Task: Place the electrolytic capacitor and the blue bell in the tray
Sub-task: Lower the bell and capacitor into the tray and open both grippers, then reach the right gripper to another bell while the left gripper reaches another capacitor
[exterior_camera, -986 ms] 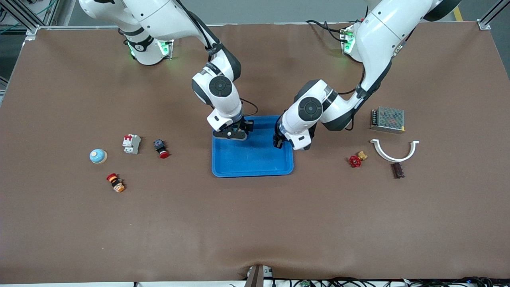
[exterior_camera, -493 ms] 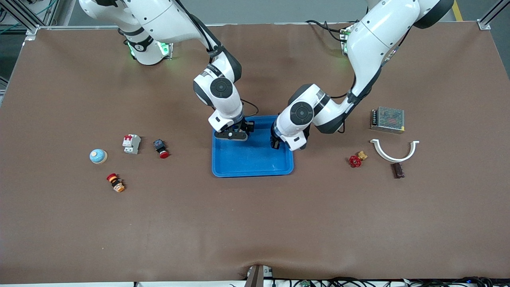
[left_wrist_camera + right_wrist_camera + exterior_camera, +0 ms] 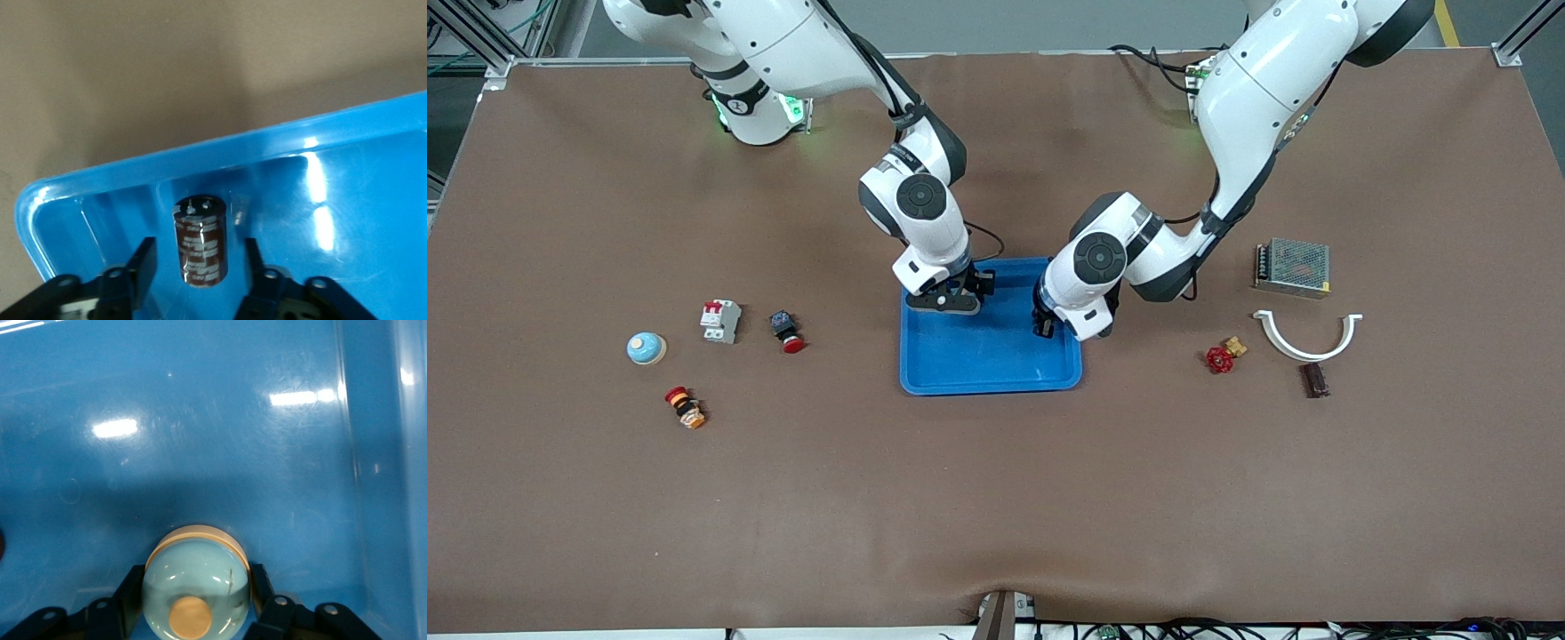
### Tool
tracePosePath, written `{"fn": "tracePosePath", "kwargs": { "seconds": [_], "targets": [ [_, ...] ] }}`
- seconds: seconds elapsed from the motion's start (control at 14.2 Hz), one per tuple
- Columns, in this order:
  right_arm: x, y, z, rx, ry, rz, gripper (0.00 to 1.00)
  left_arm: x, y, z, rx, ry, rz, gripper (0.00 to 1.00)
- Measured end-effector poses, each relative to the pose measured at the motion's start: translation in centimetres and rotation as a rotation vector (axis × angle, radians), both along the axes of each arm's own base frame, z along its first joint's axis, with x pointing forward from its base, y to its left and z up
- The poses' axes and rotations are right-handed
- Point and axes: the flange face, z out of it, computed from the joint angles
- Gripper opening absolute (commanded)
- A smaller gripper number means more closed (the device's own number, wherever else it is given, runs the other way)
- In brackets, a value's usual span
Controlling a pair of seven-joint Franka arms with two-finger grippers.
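The bright blue tray (image 3: 996, 369) lies mid-table. My left gripper (image 3: 1044, 327) is low over the tray's corner toward the left arm's end. In the left wrist view it (image 3: 197, 257) is open, with a dark brown electrolytic capacitor (image 3: 199, 233) lying on the tray floor (image 3: 347, 200) between the fingers, a gap on each side. My right gripper (image 3: 945, 302) is over the tray's edge nearest the robots. In the right wrist view it (image 3: 197, 573) is shut on a light blue bell (image 3: 197, 587) with a tan button, over the tray floor (image 3: 200, 420).
Toward the right arm's end lie another light blue bell (image 3: 646, 348), a circuit breaker (image 3: 719, 320), a red pushbutton (image 3: 786, 332) and a red-orange button (image 3: 685, 407). Toward the left arm's end lie a power supply (image 3: 1292, 266), a white curved clip (image 3: 1305, 333), a red valve (image 3: 1224, 355) and a brown cylinder (image 3: 1314, 380).
My left gripper has come down lower over the same part of the tray. The right gripper has barely moved.
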Motion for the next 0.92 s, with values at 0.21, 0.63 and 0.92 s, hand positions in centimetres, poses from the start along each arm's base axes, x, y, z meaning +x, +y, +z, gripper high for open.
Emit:
{"fn": "tracePosePath", "kwargs": {
  "seconds": [0.21, 0.63, 0.92],
  "targets": [
    [0.1, 0.0, 0.1, 0.001, -0.002, -0.001, 1.00, 1.3, -0.3, 1.4, -0.010, -0.017, 0.008, 1.00],
    [0.6, 0.1, 5.7, -0.038, 0.018, 0.029, 1.00, 7.2, 2.4, 6.1, 0.056, -0.046, 0.043, 1.00],
    [2.0, -3.1, 12.6, -0.092, 0.044, 0.125, 1.00, 9.1, 5.4, 6.5, 0.181, -0.099, -0.020, 1.00]
  ]
}}
